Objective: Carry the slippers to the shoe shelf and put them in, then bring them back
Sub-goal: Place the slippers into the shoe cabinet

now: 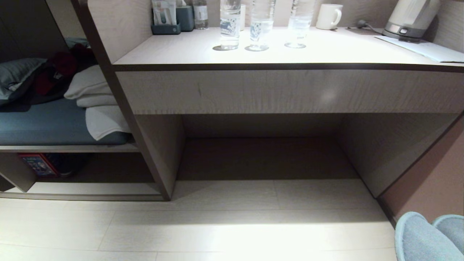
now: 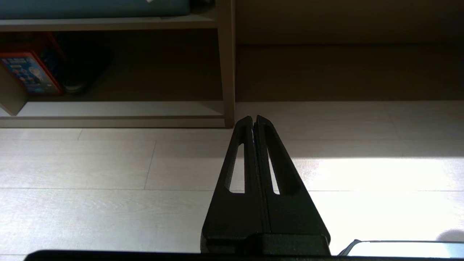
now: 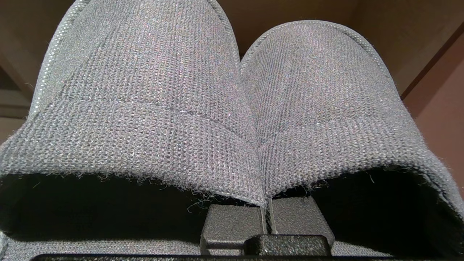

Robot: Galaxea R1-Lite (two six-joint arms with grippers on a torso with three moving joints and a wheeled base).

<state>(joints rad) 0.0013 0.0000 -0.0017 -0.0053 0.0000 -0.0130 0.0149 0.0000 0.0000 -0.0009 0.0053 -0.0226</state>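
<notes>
At the far left of the head view the blue-cushioned bench (image 1: 43,125) carries folded white towels (image 1: 96,98) and dark clothing, and beneath it lies the shoe shelf (image 1: 90,188), a low pale-wood cubby with a dark back, holding a red and blue box (image 1: 36,165) beside a dark item too shadowed to identify. A slanted dark-edged support (image 1: 123,108) separates the bench unit from the desk (image 1: 290,50), whose top bears three clear bottles (image 1: 261,25), a white mug (image 1: 329,16) and a kettle (image 1: 411,18), with the open knee recess (image 1: 264,156) below it. The left gripper (image 2: 254,119) hangs over the pale floor (image 2: 108,170) in front of the shelf's right end, its two black fingers pressed together with nothing between them. At the lower right corner of the head view the slippers (image 1: 427,239) show as two grey-blue toes with a paler rim, raised off the floor near the desk's right side. The right gripper (image 3: 267,214) is clamped on them, pinching the two touching inner edges of the uppers so the pair sits side by side, toes pointing away.
</notes>
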